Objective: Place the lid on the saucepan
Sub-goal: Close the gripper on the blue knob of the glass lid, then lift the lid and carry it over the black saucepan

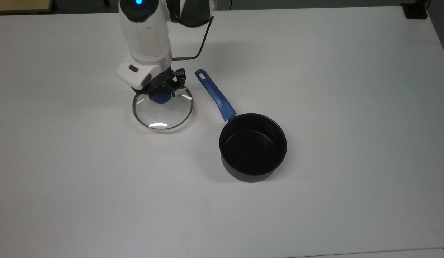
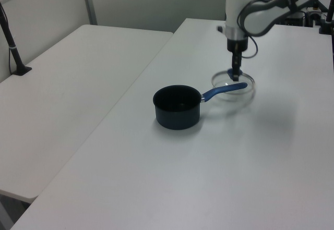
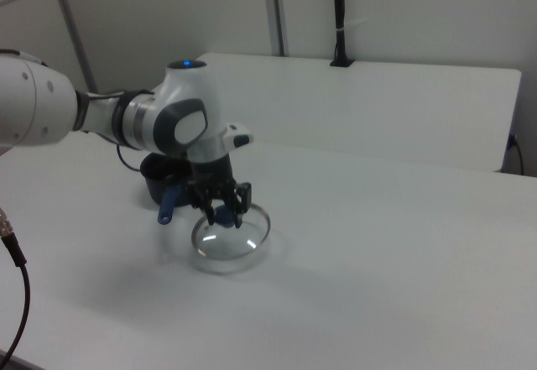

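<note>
The clear glass lid (image 1: 161, 115) hangs a little above the white table, slightly tilted, with its shadow under it. My gripper (image 1: 161, 94) points straight down and is shut on the lid's blue knob (image 1: 160, 97). The dark saucepan (image 1: 253, 147) stands upright and uncovered to the top view's lower right of the lid, its blue handle (image 1: 215, 94) reaching up-left past the lid's edge. In the left view the gripper (image 2: 235, 75) holds the lid (image 2: 245, 82) behind the handle (image 2: 224, 89). In the right view the arm partly hides the saucepan (image 3: 158, 185); the lid (image 3: 237, 237) hangs under the gripper (image 3: 223, 213).
The white table (image 1: 333, 79) stretches wide around the pan. A black cable (image 1: 201, 39) runs from the arm at the back. A second white table (image 2: 78, 58) with a black post (image 2: 11, 42) lies at the left view's left.
</note>
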Tool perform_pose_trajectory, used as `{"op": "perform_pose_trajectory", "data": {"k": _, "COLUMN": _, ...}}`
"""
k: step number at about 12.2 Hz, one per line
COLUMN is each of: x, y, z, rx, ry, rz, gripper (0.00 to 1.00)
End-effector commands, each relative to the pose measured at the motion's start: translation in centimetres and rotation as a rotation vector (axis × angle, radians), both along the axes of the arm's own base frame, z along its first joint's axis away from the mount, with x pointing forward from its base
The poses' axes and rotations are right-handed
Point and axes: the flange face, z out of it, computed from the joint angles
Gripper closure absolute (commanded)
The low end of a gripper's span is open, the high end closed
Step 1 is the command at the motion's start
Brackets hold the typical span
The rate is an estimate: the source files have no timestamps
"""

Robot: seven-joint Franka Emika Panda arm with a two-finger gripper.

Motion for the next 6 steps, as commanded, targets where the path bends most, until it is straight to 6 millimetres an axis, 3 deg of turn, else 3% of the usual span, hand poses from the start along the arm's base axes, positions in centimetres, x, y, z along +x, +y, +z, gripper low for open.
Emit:
{"op": "perform_pose_trajectory", "data": {"k": 1, "x": 3.1, "y": 0.4, "z": 7.0, "rx": -0.006, "ry": -0.100, "rz": -0.075, "gripper": 0.62}}
{"op": "perform_pose_trajectory", "data": {"k": 3, "x": 5.1, "y": 2.6, "z": 10.7, "rx": 0.008, "ry": -0.154, "rz": -0.137, "gripper": 0.61}}
{"op": "perform_pose_trajectory", "data": {"k": 4, "x": 6.0, "y": 5.4, "z": 12.2, "rx": 0.026, "ry": -0.173, "rz": -0.134, "gripper": 0.61}}
{"op": "perform_pose_trajectory", "data": {"k": 5, "x": 6.6, "y": 8.3, "z": 12.6, "rx": 0.034, "ry": -0.189, "rz": -0.134, "gripper": 0.61}}
{"op": "perform_pose_trajectory", "data": {"k": 6, "x": 6.9, "y": 12.5, "z": 12.4, "rx": 0.041, "ry": -0.199, "rz": -0.126, "gripper": 0.61}}
